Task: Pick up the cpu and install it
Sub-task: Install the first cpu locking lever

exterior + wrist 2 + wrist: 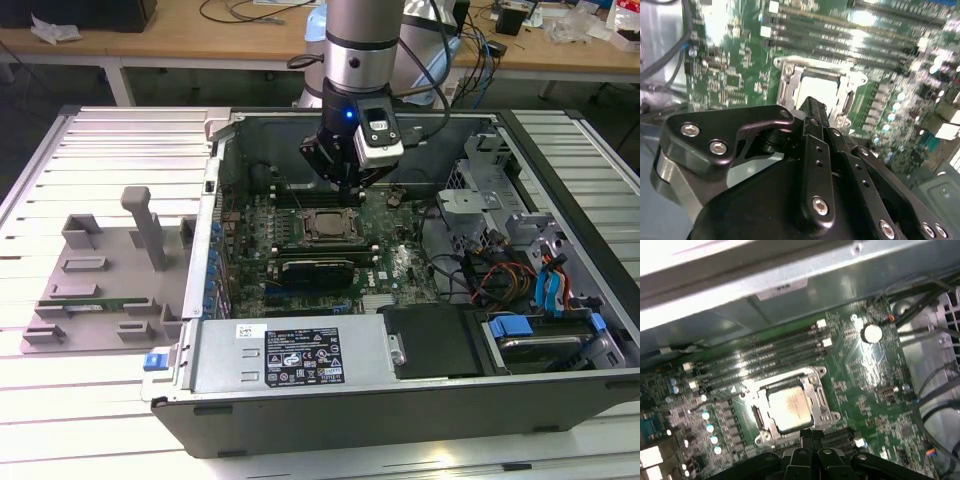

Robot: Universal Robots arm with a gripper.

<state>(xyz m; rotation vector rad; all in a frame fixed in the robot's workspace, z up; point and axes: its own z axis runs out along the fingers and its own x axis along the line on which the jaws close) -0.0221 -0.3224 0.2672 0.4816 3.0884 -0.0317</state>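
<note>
Grey steel computer case lies open on the slatted tabletop, its green motherboard facing up. Seated in the socket frame is the cpu, flat and square. Just above it, slightly toward the case's back wall, hovers the hand, fingers clenched together, grasping nothing.

Gripper hides near part of cpu; motherboard blurred.
</note>
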